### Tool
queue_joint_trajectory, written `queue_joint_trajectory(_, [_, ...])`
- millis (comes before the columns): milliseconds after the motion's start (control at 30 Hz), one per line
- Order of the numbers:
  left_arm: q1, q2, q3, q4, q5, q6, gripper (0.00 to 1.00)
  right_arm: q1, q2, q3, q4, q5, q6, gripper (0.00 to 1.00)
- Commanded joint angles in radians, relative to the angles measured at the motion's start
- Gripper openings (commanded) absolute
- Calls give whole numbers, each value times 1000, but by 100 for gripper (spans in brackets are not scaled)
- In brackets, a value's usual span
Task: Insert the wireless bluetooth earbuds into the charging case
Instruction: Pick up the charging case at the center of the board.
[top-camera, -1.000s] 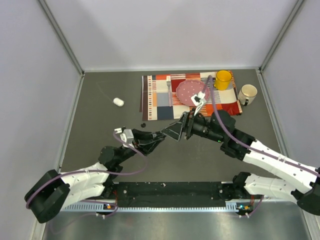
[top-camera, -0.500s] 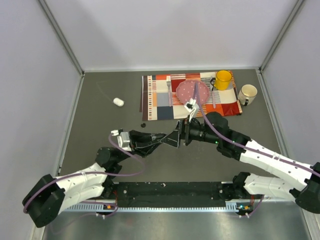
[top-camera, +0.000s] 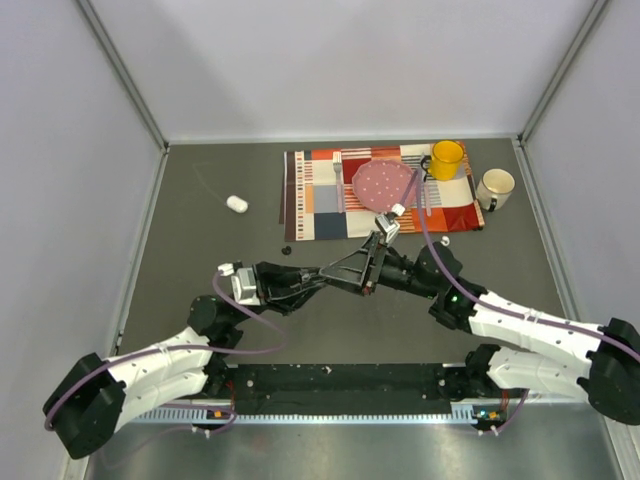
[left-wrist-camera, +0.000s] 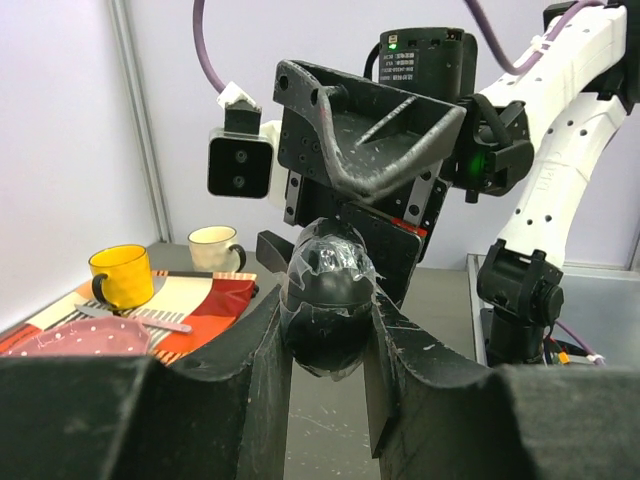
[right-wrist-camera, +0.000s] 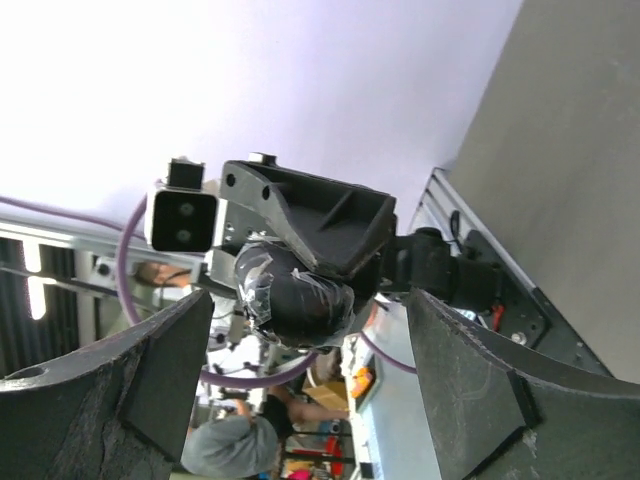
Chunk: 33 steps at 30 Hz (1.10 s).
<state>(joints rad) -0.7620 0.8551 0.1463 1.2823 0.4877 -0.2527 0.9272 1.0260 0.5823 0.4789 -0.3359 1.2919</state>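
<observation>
Glossy black charging case (left-wrist-camera: 330, 310), seemingly tape-wrapped; matt table (top-camera: 200, 260).

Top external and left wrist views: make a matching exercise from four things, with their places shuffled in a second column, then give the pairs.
Things:
1. yellow ceramic mug
2. white ceramic mug
3. small white oval pod
4. black oval pod wrapped in clear tape

Places:
A. on the grey table, left of the checked cloth placemat
B. clamped in the left gripper
C. on the placemat's far right corner
D. just off the placemat's right edge

Pairs: 1-C, 2-D, 3-A, 4-B
</observation>
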Motion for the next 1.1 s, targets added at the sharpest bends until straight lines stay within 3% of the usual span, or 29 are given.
queue_joint_trajectory(0, [-3, -18, 39, 181, 34, 20, 0, 7, 3, -30, 202, 28, 122, 78])
queue_joint_trajectory(167, [-5, -24, 41, 172, 38, 23, 0, 5, 28, -18, 214, 12, 132, 76])
queue_joint_trajectory(233, [-3, -25, 42, 158, 40, 29, 0, 5, 51, -16, 246, -11, 144, 70])
queue_joint_trajectory(367, [-5, -33, 41, 146, 35, 36, 0, 5, 85, -7, 291, -44, 165, 47])
queue_joint_trajectory(500, [-5, -37, 39, 126, 29, 49, 0, 7, 97, -4, 314, -66, 173, 41])
queue_joint_trajectory(600, [-5, -37, 38, 115, 23, 58, 0, 7, 91, -4, 313, -71, 176, 41])
queue_joint_trajectory(733, [-5, -36, 38, 107, 20, 67, 0, 7, 75, -2, 274, -74, 175, 63])
queue_joint_trajectory(800, [-5, -37, 38, 107, 17, 69, 0, 7, 66, 2, 254, -77, 172, 64])
queue_joint_trajectory(900, [-7, -37, 38, 103, 17, 72, 0, 7, 54, 2, 231, -75, 167, 61])
queue_joint_trajectory(1067, [-7, -39, 39, 95, 18, 72, 0, 7, 46, -4, 239, -69, 164, 41])
